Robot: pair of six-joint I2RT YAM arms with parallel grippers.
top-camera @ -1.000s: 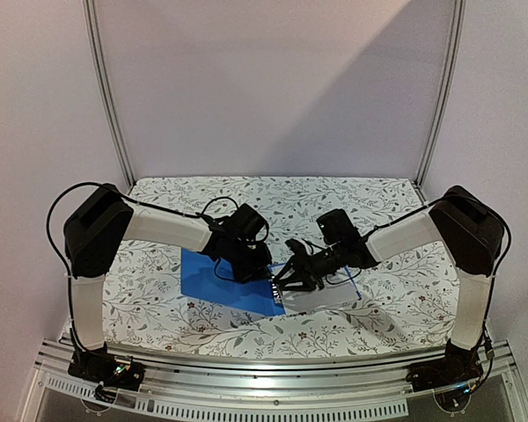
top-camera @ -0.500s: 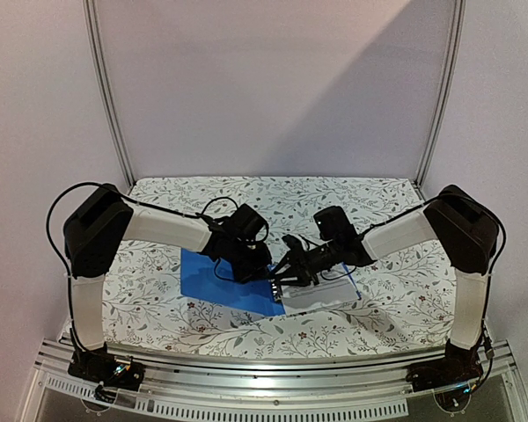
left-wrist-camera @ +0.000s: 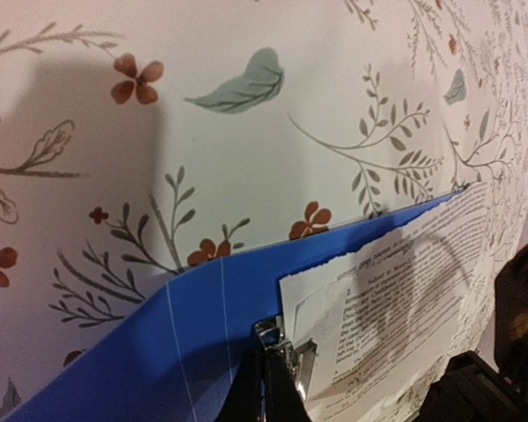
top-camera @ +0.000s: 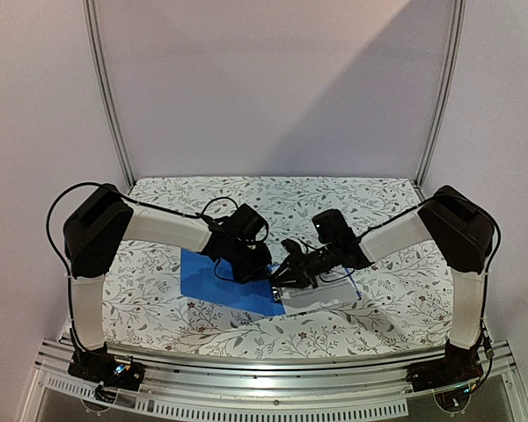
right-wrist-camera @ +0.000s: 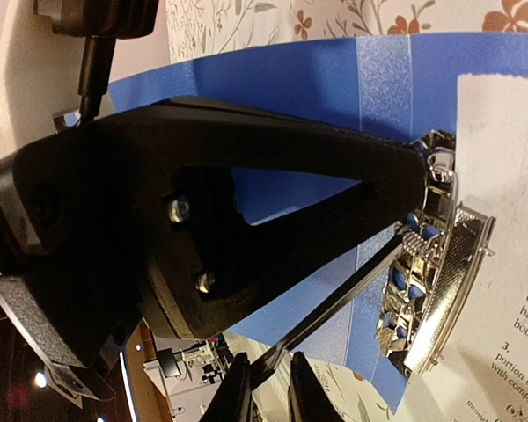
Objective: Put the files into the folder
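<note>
From above we see the folder (top-camera: 220,280) open by the counter's (top-camera: 246,198) near edge, files (top-camera: 321,294) on its right half. Wrist views show the ring clip (right-wrist-camera: 431,264), left gripper (left-wrist-camera: 266,382) closed together there; right gripper (right-wrist-camera: 268,391) we cannot tell

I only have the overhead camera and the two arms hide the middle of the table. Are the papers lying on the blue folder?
Observer: Yes. The left wrist camera shows the files lying printed side up on the open folder.
Operator: What is the left arm touching?
Observer: In the right wrist camera, the left gripper has its fingertips together at the metal clip inside the folder.
Operator: Are the files under that clip?
Observer: The clip's plate overlaps the edge of the files there. I cannot tell whether it is clamped down.
</note>
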